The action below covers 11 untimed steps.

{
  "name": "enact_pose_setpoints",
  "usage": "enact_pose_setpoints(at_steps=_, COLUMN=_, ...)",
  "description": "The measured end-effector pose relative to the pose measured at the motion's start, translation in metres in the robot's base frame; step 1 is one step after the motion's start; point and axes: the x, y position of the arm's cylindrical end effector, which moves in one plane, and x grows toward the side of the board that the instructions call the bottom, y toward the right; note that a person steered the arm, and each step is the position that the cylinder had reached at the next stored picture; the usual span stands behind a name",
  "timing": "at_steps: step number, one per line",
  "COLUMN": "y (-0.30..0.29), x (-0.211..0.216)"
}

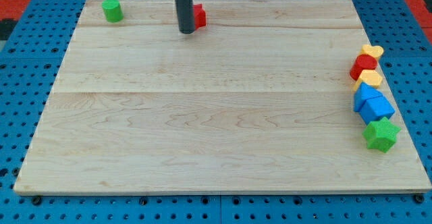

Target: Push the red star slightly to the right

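Note:
The red star (198, 15) lies near the view's top edge of the wooden board (202, 116), left of centre, and is partly hidden by my rod. My tip (186, 30) rests on the board right at the star's left side, touching or almost touching it. Only the star's right part shows.
A green cylinder (112, 10) stands at the top left. At the right edge is a tight cluster: a yellow heart (372, 50), a red block (364, 66), a yellow block (369, 79), two blue blocks (372, 102) and a green star (381, 134).

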Motion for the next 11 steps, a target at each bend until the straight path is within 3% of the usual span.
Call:
enact_pose_setpoints(at_steps=2, y=0.031, x=0.006)
enact_pose_setpoints(at_steps=3, y=-0.059, x=0.004)
enact_pose_setpoints(at_steps=4, y=-0.056, x=-0.036)
enact_pose_setpoints(at_steps=5, y=0.005, x=-0.04)
enact_pose_setpoints(at_steps=8, y=0.05, x=-0.041)
enact_pose_setpoints(at_steps=10, y=0.01, x=0.028)
enact_pose_setpoints(at_steps=11, y=0.079, x=0.017)
